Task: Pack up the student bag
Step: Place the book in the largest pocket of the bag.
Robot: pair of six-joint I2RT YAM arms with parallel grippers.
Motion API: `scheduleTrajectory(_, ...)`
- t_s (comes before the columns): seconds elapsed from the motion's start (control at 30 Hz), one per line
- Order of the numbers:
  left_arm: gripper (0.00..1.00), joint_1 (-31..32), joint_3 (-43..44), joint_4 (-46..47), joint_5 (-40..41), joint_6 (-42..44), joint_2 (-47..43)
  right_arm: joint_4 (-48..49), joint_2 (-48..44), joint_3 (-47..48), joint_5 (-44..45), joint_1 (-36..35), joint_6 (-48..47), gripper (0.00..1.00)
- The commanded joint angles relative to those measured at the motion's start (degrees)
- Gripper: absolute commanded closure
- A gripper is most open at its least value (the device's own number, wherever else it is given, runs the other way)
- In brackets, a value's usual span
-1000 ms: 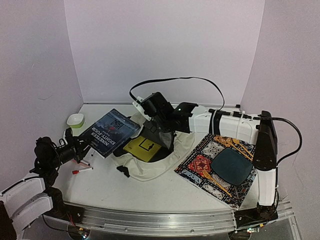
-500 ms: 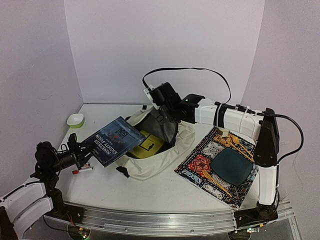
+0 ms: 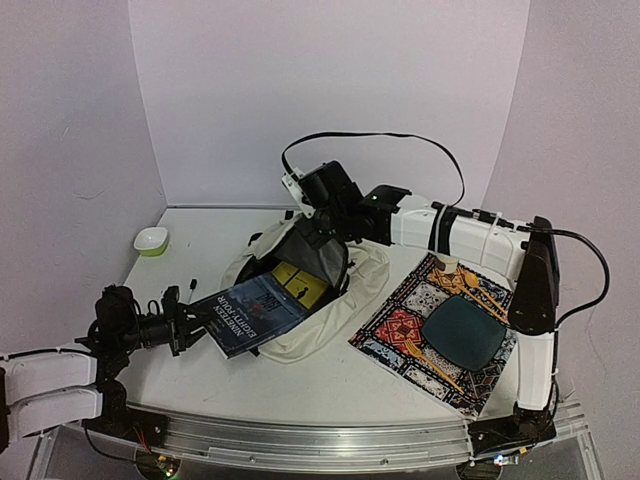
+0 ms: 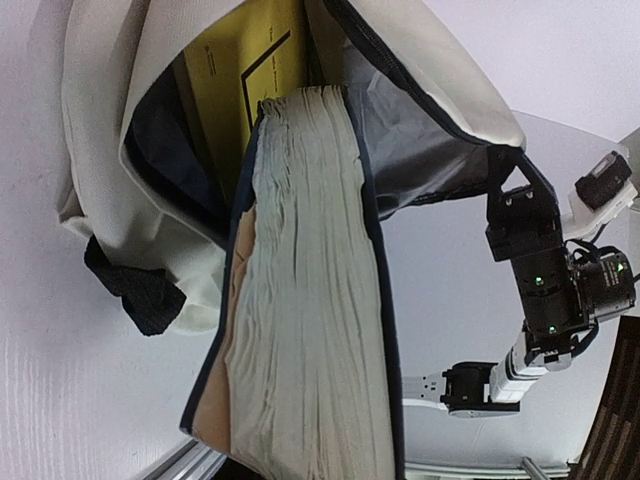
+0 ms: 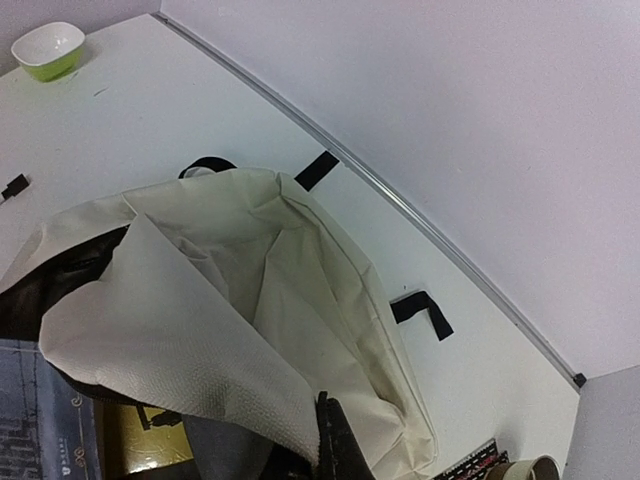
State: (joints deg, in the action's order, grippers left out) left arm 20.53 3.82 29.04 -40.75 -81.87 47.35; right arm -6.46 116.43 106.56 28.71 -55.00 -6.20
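Both grip: the right end effector [image 3: 318, 224] pinches the student bag's [image 3: 372, 278] raised top flap; the left end effector [image 3: 195, 322], just before its mouth, clamps a book [image 3: 250, 310].

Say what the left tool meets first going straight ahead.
Probably the yellow book inside the open cream fabric backpack; the thick dark-blue paperback held in the left tool would touch it first.
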Motion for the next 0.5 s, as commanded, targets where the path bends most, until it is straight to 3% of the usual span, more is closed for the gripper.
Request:
scheduleTrajectory(0.0,1.00,0.2,4.9,7.8,1.5,1.3,1.4,3.2,-6.2,0.0,-3.3,0.2,1.1,1.00)
scheduleTrajectory(0.2,1.00,0.3,8.5,7.8,6.4,2.6,3.4,8.1,-9.9,-5.9,-11.3,0.1,1.1,1.00)
scheduleTrajectory(0.47,1.00,4.1,17.2,7.8,7.2,4.8,14.8,11.2,-13.1,-9.3,-16.7,-0.4,1.5,1.00)
